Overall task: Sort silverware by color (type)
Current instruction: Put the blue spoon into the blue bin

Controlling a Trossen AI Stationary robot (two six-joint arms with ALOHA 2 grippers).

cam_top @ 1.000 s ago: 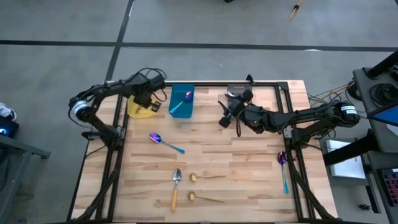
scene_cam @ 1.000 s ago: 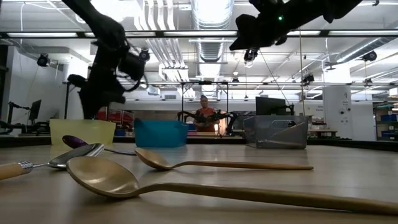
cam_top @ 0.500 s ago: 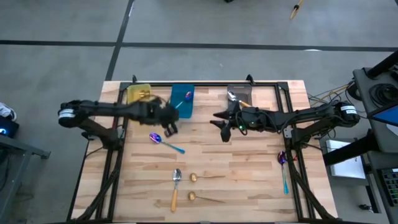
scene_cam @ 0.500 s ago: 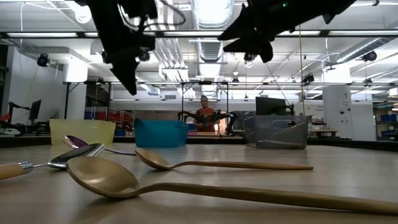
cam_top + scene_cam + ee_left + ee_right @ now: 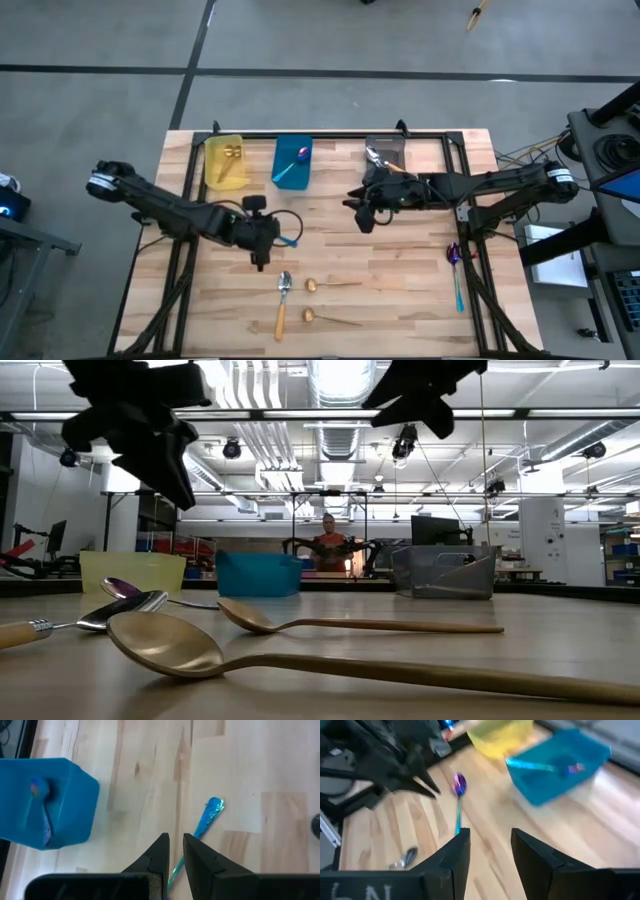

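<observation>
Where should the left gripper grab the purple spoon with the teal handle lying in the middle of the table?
Take the purple spoon on its thin teal handle, from straight above, fingers across it. It lies flat on the table, and the left gripper hovering above must open before it descends.

A light wooden table (image 5: pixel 400 270) carries three bins along its far edge — a yellow bin (image 5: pixel 223 163), a blue bin (image 5: pixel 292 162) and a grey bin (image 5: pixel 385 153). On the bare wood lie loose spoons: a teal-handled spoon (image 5: pixel 204 822) near the middle-left, an orange-handled spoon (image 5: pixel 282 304) toward the front, two gold spoons (image 5: pixel 333 285) (image 5: pixel 330 318) just beside it, and a purple spoon (image 5: pixel 455 272) at the right edge.
</observation>
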